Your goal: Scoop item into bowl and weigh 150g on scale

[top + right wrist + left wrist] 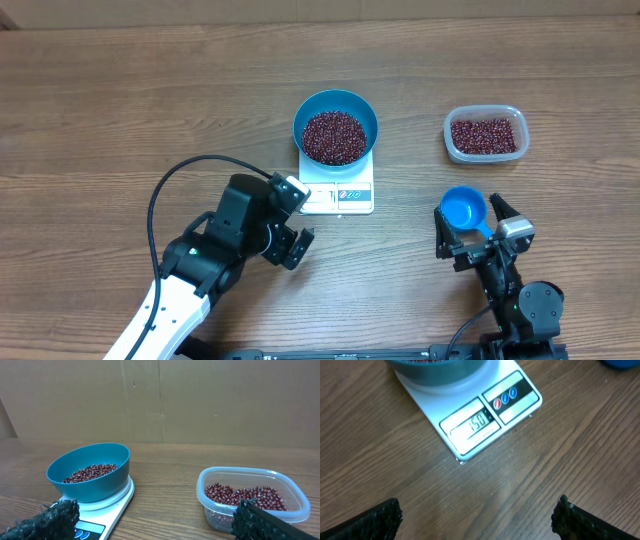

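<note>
The blue bowl (368, 112) holds a heap of red-brown beans (334, 137) and stands on the white scale (338, 198). In the left wrist view the scale (520, 402) shows 150 on its display, with the bowl (470, 372) at the top edge. My left gripper (300, 220) hangs open just left of the scale's front, nothing between its fingers (375, 520). My right gripper (472, 222) is open near the front right, with the small blue scoop (463, 209) lying on the table between its fingers as seen from overhead. The right wrist view shows bowl (95, 482) and beans (90, 472), no scoop.
A clear plastic tub (450, 150) with more beans (485, 135) stands at the right, behind the scoop; it also appears in the right wrist view as the tub (210, 510). A cardboard wall rises behind the table. The left arm's black cable loops over the front left.
</note>
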Motion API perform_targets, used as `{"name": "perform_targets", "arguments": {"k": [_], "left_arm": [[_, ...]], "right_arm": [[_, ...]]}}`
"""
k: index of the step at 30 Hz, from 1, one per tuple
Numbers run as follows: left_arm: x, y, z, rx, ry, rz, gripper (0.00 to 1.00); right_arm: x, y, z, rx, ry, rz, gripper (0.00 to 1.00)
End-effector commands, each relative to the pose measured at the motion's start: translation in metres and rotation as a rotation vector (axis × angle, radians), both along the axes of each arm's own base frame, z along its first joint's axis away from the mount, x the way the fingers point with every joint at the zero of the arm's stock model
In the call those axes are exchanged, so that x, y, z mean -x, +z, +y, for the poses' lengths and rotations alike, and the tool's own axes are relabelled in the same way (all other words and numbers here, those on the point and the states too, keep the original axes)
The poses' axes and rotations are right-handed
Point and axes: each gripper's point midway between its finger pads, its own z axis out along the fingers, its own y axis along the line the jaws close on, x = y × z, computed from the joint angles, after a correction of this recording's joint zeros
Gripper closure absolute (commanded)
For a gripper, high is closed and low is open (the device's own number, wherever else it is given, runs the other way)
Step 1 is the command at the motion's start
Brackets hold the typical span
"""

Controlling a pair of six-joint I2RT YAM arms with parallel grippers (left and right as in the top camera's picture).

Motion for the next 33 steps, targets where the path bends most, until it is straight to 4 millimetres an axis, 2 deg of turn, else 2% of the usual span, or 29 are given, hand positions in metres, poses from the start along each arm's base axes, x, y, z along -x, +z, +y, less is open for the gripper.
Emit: {"name": "perform_targets", "arguments": {"k": [1,7,14,17,18,23,27,33], "left_arm": [[0.001,0.007,0.006,0.004,0.027,-0.032,0.0],[-0.021,0.048,0.015,0.099,0.089,-0.209,0.0],[-0.047,0.101,0.057,0.239,0.217,-0.492,0.0],[-0.049,0.125,0.077,0.285,0.256,-0.664,0.0],[-0.045,0.132,0.09,0.284,0.288,-0.745,0.0],[-0.03,0.128,0.12,0.248,0.401,-0.874,0.01],[-0.018,0.114,0.126,0.206,0.4,-0.923,0.0],[-0.009,0.08,0.133,0.156,0.403,-0.946,0.01]], "right_arm": [[0.0,-0.001,0.0,0.004,-0.003,-0.008,0.0],[0.0,-0.001,0.0,0.004,-0.003,-0.008,0.0],[0.0,-0.001,0.0,0.004,-0.003,-0.008,0.0],[0.0,-0.001,0.0,0.004,-0.003,-0.008,0.0],[0.0,-0.001,0.0,0.004,-0.003,-0.008,0.0],[0.0,-0.001,0.0,0.004,-0.003,-0.008,0.0],[0.0,-0.001,0.0,0.004,-0.003,-0.008,0.0],[0.0,-0.001,0.0,0.004,-0.003,-0.008,0.0]]}}
